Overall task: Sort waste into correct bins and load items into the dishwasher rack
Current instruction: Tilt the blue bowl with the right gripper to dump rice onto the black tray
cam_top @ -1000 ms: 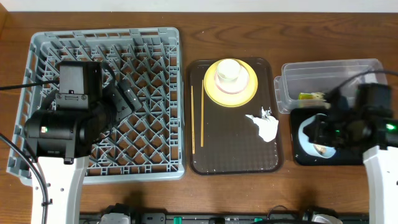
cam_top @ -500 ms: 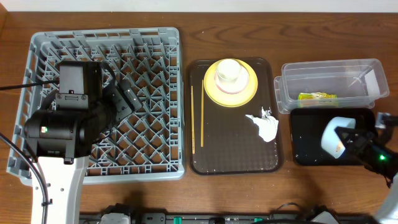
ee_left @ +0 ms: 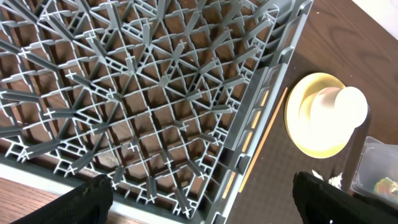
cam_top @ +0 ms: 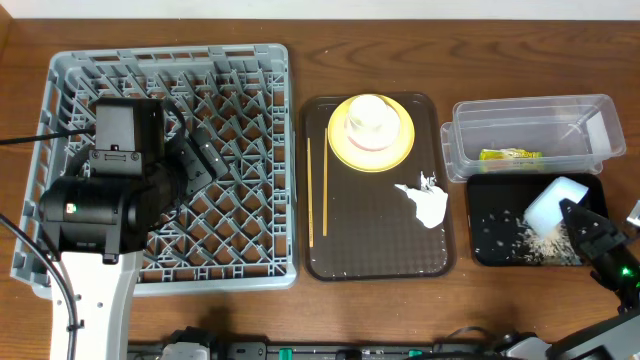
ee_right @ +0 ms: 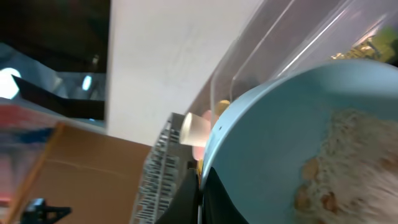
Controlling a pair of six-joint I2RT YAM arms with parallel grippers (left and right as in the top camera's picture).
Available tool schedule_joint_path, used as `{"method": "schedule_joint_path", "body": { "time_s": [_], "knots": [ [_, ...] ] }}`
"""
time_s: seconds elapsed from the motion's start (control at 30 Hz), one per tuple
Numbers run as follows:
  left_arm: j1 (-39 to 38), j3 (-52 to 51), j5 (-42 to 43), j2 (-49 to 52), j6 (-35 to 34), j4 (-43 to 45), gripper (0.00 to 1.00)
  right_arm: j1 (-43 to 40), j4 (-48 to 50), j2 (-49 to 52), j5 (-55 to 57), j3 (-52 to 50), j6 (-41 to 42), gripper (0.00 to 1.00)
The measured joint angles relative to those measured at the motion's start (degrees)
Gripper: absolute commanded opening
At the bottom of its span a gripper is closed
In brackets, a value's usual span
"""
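Right gripper (ee_right: 200,186) clenched on the tilted light-blue bowl (cam_top: 553,203), emptying rice scraps (cam_top: 535,238) into the black tray (cam_top: 480,250). Next move: carry bowl to dishwasher rack (cam_top: 250,120). Left gripper (ee_left: 209,198) released.

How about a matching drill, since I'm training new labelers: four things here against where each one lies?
Things:
1 snack wrapper
2 rice scraps
3 napkin
4 white cup

Places:
A on the yellow plate
B in the clear tub
C in the black tray
D flat on the brown tray

Pairs: 1-B, 2-C, 3-D, 4-A
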Motion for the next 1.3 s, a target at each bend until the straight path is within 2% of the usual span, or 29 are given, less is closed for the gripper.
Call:
{"method": "schedule_joint_path", "body": {
  "time_s": [0.17, 0.37, 0.53, 0.73, 1.1, 1.2, 1.3],
  "knots": [
    [0.00, 0.00, 0.00, 0.00, 0.00, -0.02, 0.94, -0.02, 3.17, 1.86, -1.79, -0.28, 1.16, 0.01],
    [0.00, 0.00, 0.02, 0.00, 0.00, -0.02, 0.94, -0.04, 15.26, 1.88, -2.91, -0.44, 11.82, 0.01],
    [0.00, 0.00, 0.00, 0.00, 0.00, -0.02, 0.94, -0.04, 12.92, 1.88, -3.32, -0.42, 19.45, 0.01],
    [0.02, 0.00, 0.02, 0.00, 0.00, 0.00, 0.94, -0.04, 16.22, 1.88, -3.41, -0.42, 24.96, 0.01],
    [0.02, 0.00, 0.00, 0.00, 0.00, 0.00, 0.94, -0.04, 19.67, 1.88, -3.82, -0.48, 30.18, 0.01],
    [0.00, 0.00, 0.00, 0.00, 0.00, -0.02, 0.94, 0.00, 24.55, 1.88, -3.82, -0.66, 31.85, 0.01],
    [0.02, 0.00, 0.02, 0.00, 0.00, -0.02, 0.94, 0.02, 25.07, 1.88, -3.93, -0.61, 34.60, 0.01]
  ]
}}
